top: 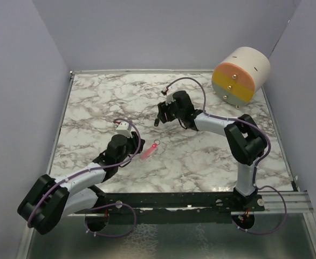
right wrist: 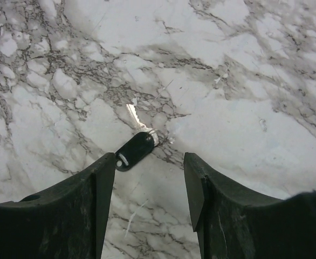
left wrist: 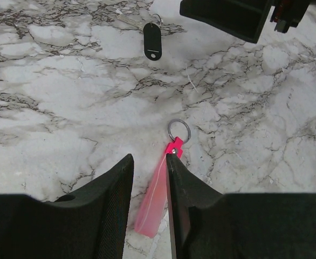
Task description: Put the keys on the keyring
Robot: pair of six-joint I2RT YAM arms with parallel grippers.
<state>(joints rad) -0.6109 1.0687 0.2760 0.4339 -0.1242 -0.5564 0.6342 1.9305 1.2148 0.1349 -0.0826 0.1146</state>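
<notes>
The overhead view sets out the whole bench [top: 212, 156]: marble-patterned, walled on three sides, with a cream drum [top: 241, 74] with an orange and yellow face at the far right corner. The left gripper [top: 138, 147] reaches in from the near left and the right gripper [top: 160, 116] from the right, and the two are close together near the bench's middle. From up there the key [top: 156, 122] is only a dark speck just below the right gripper, and the keyring [top: 149, 152] is a pink sliver on the bench beside the left one.

The left wrist camera fills in the detail. The jaws stand narrow, part open above the pink strip, which shows on the bench between the two pads. Its small metal ring [left wrist: 178, 130] sticks out just past the fingertips, on the marble. This view also catches the key's black head farther off, with the dark body of the right gripper above it.

Only the right wrist camera shows the key properly. It has a black oval head and a short silvery shaft, and it lies flat and aslant on the bench. The head lies just beyond the left fingertip, and the shaft points away. Here the jaws stand wide, with nothing between them, and the key is not gripped.
</notes>
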